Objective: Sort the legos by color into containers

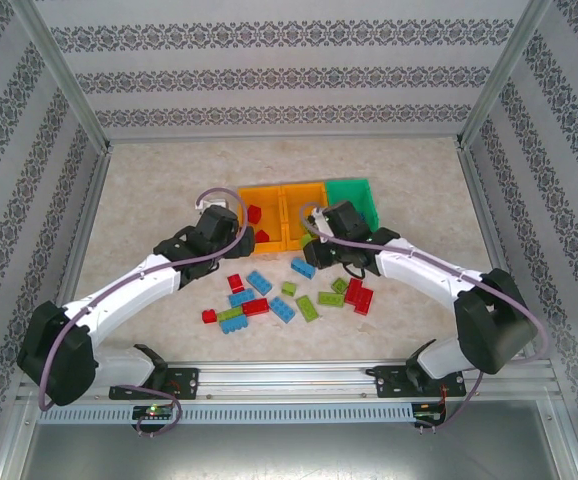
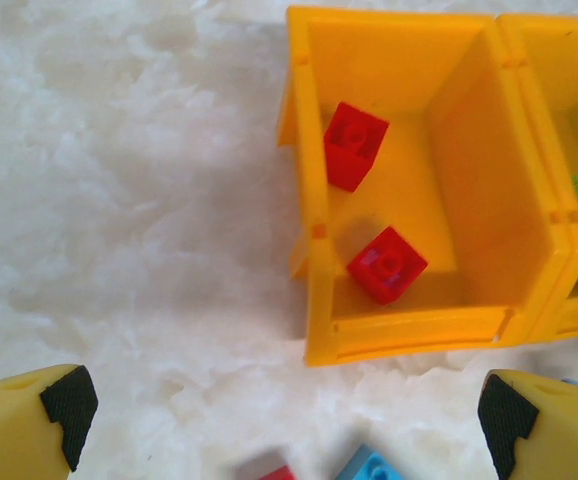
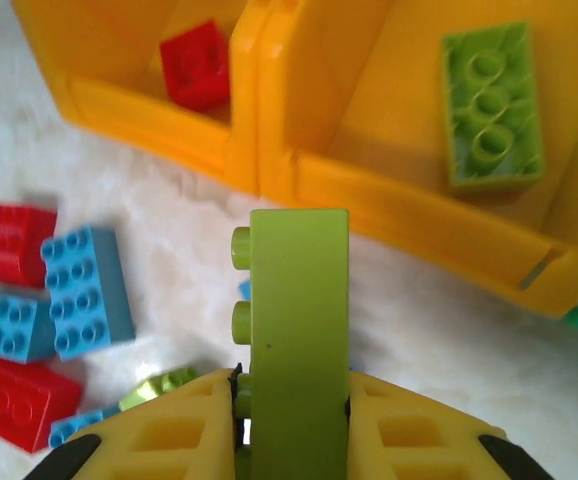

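My right pincer (image 3: pixel 291 410) is clamped on a light green brick (image 3: pixel 299 320) just short of the middle orange bin (image 3: pixel 369 110) holding another green brick (image 3: pixel 492 105) — I reckon next is forward over the rim, then release — left pincer (image 2: pixel 287 408) gapes empty.

The pale mottled table (image 1: pixel 149 200) is carrying the three joined containers (image 1: pixel 281 188) mid-surface, with loose legos (image 1: pixel 256 307) lying scattered just nearer.
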Motion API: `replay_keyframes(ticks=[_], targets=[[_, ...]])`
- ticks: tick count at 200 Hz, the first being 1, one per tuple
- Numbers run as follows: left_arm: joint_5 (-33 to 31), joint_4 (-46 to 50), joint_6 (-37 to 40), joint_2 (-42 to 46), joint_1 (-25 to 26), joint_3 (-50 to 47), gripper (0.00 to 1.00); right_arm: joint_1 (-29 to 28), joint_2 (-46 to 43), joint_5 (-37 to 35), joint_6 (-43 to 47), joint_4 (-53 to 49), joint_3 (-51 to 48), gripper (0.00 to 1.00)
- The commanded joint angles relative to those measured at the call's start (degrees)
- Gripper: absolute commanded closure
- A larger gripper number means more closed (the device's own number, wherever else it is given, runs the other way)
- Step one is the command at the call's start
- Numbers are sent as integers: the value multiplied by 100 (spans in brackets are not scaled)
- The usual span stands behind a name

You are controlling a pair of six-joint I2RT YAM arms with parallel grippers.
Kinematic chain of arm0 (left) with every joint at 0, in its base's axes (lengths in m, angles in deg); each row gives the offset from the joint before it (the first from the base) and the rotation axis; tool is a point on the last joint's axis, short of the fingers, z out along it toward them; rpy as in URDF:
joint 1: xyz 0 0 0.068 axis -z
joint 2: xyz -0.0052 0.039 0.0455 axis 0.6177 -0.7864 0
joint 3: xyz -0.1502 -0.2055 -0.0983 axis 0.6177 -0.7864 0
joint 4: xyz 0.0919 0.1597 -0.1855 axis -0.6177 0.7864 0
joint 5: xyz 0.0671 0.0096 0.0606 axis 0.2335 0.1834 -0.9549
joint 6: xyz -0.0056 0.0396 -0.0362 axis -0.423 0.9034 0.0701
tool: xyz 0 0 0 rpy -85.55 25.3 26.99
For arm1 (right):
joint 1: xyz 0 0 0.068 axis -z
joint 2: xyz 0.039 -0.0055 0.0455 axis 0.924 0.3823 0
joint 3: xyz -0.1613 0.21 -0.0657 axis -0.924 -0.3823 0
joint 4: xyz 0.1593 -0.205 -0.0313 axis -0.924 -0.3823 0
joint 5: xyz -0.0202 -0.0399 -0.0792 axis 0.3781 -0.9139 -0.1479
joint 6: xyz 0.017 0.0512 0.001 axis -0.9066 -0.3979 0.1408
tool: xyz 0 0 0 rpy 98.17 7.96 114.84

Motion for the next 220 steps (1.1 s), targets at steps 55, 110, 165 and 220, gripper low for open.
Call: replay_keyframes(ticks=[55, 110, 165, 220], targets=[[-147, 974, -983, 629, 34, -727, 0, 380, 1233, -228, -533, 298, 1308, 81], [249, 1446, -1474, 1022, 42, -1182, 3, 526, 2144, -486, -525, 317, 1971, 74], [752, 1726, -1906, 1189, 236, -1637, 14, 535, 2208, -418, -630, 382, 2044, 50], [995, 1602, -2344, 1363, 698, -2129, 20, 535, 1781, -395, -791, 543, 1772, 40]])
